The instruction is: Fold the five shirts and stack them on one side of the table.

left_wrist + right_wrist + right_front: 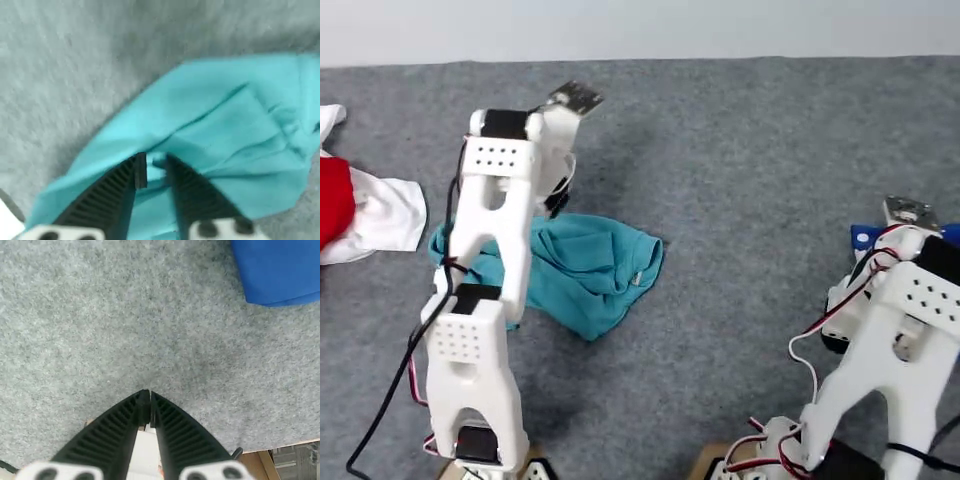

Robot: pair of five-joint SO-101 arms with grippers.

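A teal shirt [590,265] lies crumpled on the grey carpet left of centre. The left arm [500,210] stands over its far edge. In the left wrist view my left gripper [155,171] is slightly open over a fold of the teal shirt [225,130], with a bit of fabric showing between the fingertips. My right gripper [146,401] is shut with nothing in it, hovering over bare carpet. A blue shirt [277,270] lies just beyond it, and its corner [863,238] peeks out beside the right arm [900,320].
A red shirt [332,200] and a white shirt [385,215] lie bunched at the table's left edge. The grey carpet [750,170] is open across the middle and the back. The table's front edge [260,460] lies close below the right gripper.
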